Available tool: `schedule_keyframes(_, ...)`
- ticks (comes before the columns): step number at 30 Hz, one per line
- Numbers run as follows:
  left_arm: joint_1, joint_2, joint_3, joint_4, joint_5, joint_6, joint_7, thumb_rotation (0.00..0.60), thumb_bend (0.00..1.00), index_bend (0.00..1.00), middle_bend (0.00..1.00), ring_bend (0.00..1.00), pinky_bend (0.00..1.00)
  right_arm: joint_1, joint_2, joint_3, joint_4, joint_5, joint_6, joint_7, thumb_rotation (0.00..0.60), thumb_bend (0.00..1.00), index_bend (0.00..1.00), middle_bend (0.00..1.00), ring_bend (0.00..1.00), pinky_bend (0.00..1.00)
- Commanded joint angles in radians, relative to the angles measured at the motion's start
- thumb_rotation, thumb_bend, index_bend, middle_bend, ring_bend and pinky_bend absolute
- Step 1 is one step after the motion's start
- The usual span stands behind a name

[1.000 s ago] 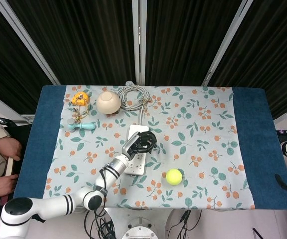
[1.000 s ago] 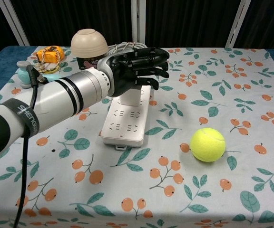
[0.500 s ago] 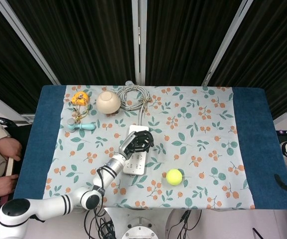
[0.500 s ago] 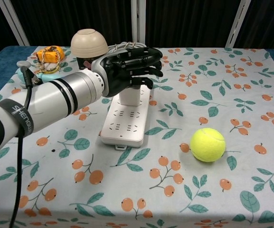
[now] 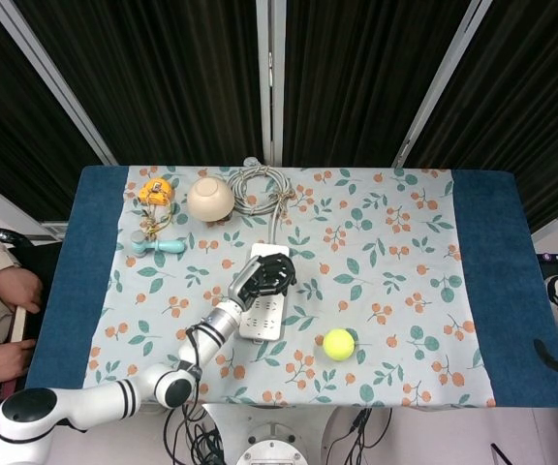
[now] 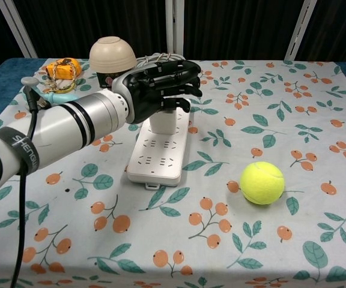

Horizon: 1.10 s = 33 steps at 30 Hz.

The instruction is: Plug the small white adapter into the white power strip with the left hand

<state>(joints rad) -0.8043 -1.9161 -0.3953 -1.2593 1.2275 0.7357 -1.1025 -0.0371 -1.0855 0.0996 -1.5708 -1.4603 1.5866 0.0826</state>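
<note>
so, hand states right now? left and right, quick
Left hand: fingers curled over the small white adapter standing on the white power strip; whether it actually grips cannot be told.
Right hand: open, partly in view at the right edge.

Tennis ball (image 6: 262, 182) on floral cloth (image 6: 317, 120); upturned beige bowl (image 6: 112, 54) (far left), orange toy (image 6: 63, 67) beside it.

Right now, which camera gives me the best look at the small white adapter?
The chest view: the adapter stands upright on the far end of the power strip, its lower body visible below the left hand. In the head view the hand covers it almost entirely.
</note>
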Motion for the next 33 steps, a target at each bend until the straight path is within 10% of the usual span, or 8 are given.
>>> schedule_keyframes(1, 0.001, -0.001, 0.000, 0.001, 0.001, -0.002, -0.003, 0.600, 0.43, 0.57, 0.60, 0.48, 0.65, -0.001, 0.000, 0.000, 0.000, 0.001, 0.001, 0.000, 0.600, 0.15, 0.00, 0.18, 0.00, 0.07)
schedule_keyframes(20, 0.036, 0.145, -0.033, -0.133, 0.150, 0.191, 0.084, 0.600, 0.43, 0.55, 0.54, 0.44, 0.61, 0.002, 0.002, -0.001, 0.022, -0.013, 0.001, 0.028, 0.600, 0.15, 0.00, 0.18, 0.00, 0.07)
schedule_keyframes(33, 0.284, 0.421, 0.064, -0.096, 0.226, 0.630, 0.972, 0.600, 0.39, 0.40, 0.41, 0.29, 0.32, 0.045, 0.015, 0.006, 0.058, -0.037, -0.042, 0.071, 0.600, 0.15, 0.00, 0.15, 0.00, 0.07)
